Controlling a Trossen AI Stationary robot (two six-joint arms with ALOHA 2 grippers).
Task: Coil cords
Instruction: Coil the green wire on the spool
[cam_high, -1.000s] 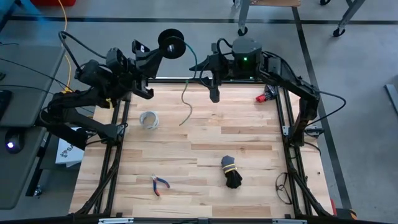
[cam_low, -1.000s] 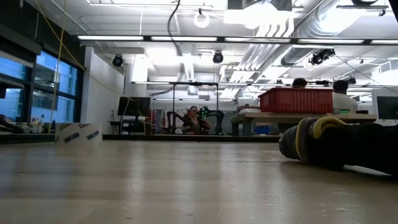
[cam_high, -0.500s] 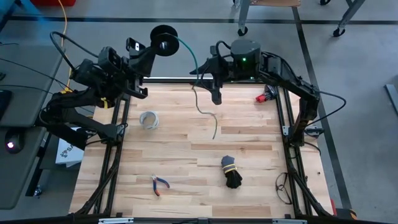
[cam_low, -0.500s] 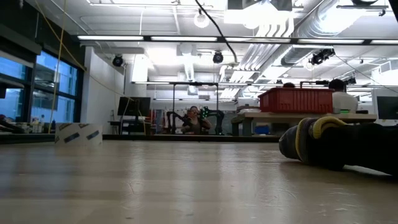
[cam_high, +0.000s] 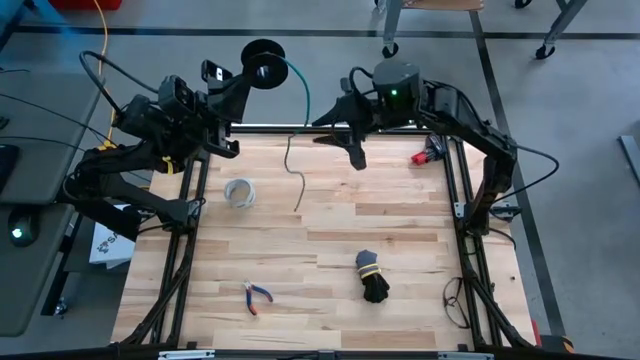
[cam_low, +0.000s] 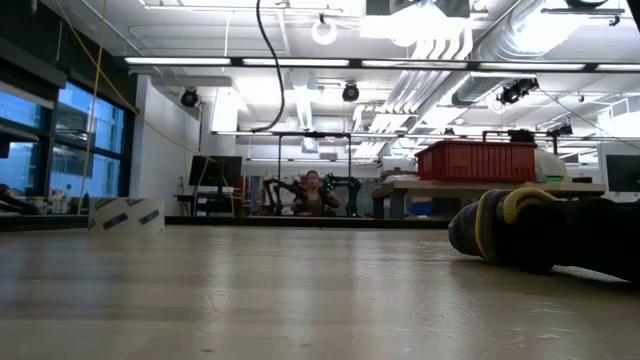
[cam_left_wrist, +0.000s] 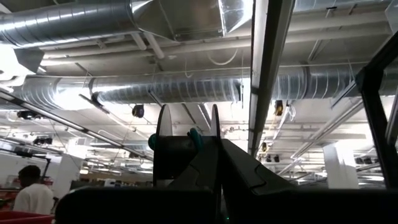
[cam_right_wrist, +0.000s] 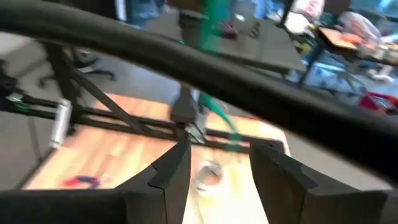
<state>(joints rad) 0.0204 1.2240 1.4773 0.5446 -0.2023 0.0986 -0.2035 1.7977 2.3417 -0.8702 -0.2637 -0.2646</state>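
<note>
You have the wooden table (cam_high: 400, 230) spread below both arms, which are raised over its far edge. Your left gripper (cam_high: 247, 78) sits past the far-left corner, fingers pressed together on the dark spool (cam_high: 265, 62) that carries the coil; from its wrist camera the spool (cam_left_wrist: 180, 149) stands edge-on just beyond the fingertips. Your right gripper (cam_high: 338, 118) hangs over the far middle of the table with its fingers (cam_right_wrist: 177, 171) spread and nothing between them. The green cord (cam_high: 298, 120) arcs off the spool to the right, then dangles down over the far part of the table, just left of the right gripper. Nearer you lie the black-and-grey glove bundle (cam_high: 372, 277), the pale ring (cam_high: 239, 192) and pliers (cam_high: 257, 296).
</note>
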